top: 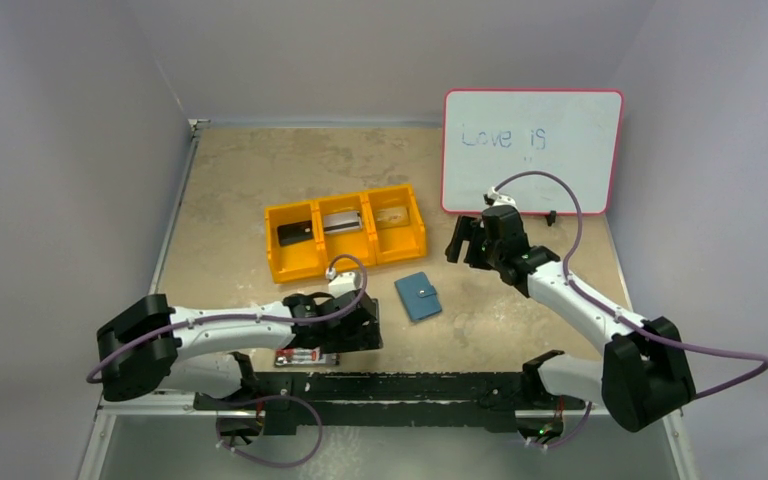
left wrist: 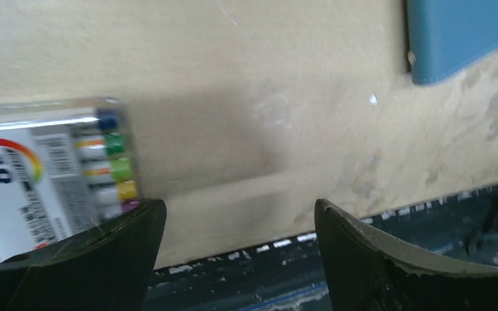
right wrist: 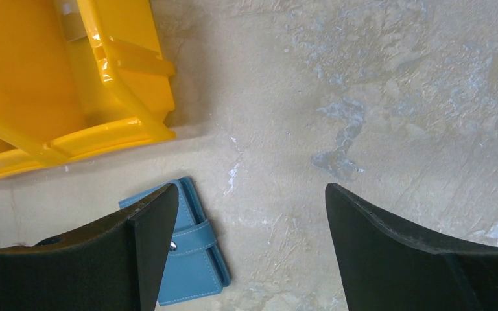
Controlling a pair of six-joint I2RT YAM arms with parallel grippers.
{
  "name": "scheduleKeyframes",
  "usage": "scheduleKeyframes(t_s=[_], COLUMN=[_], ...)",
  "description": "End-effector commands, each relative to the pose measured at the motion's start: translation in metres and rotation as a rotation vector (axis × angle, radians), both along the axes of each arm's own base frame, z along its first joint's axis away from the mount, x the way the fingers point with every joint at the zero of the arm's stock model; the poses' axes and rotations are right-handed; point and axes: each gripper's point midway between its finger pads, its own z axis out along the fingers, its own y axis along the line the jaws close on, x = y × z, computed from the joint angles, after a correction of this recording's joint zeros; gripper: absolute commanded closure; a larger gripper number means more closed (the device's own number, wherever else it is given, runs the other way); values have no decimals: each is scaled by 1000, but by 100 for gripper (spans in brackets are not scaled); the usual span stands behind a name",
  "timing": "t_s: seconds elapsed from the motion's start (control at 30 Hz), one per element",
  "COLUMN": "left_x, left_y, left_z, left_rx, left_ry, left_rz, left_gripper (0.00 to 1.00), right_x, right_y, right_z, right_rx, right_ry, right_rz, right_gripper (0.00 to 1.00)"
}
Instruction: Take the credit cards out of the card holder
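Between left tool (left wrist: 238,202) and right tool (right wrist: 251,188), both gaping wide and empty, the card holder (top: 418,296) lay closed. Risk seemed: flat holder skidding from one-sided pinch.

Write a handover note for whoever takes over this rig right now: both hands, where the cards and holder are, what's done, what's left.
The left hand is open and empty, low beside the clear pack of coloured markers.
The right hand is open and empty, above the table.
The small teal-blue snap-tab card holder lies shut on the table between the arms.
The black card, silver-grey card and tan card lie one per compartment in the orange plastic three-compartment bin.
Done: three cards out.
Left: open the holder and check; its inside is hidden.
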Motion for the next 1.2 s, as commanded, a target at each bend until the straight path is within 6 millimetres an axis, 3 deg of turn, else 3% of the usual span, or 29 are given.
scheduleKeyframes(t_s=[0.0, 0.17, 0.3, 0.5, 0.67, 0.77, 0.9, 1.03, 1.17], left_x=[13, 17, 27, 47, 61, 76, 99, 122, 137], left_y=[36, 80, 102, 140, 153, 144, 114, 88, 66], left_z=[-2, -12, -11, -18, -2, 17, 44, 70, 78], left_rx=[132, 235, 273, 271, 192, 129, 61, 51, 41], left_ry=[-56, -114, -175, -180, -241, -311, -379, -434, -464], left_rz=[167, 310, 416, 584, 711, 698, 608, 533, 479], left_gripper=[15, 11, 9, 8, 9, 12, 12, 8, 4], right_x=[6, 6, 9, 0, -13, -18, -28, -37, -49], right_y=[-3, -3, 1, 41, 59, 68, 81, 78, 74], right_z=[11, 7, 7, 8, -4, -13, -24, -40, -52], right_rx=[-13, -20, -19, 103, 136, 118, 35, -88, -136], right_ry=[-29, -19, -14, -19, 23, 47, 76, 118, 144], right_rz=[-15, -17, 1, 233, 327, 346, 343, 271, 245], right_gripper=[14, 14, 14, 16, 19, 25, 29, 31, 36])
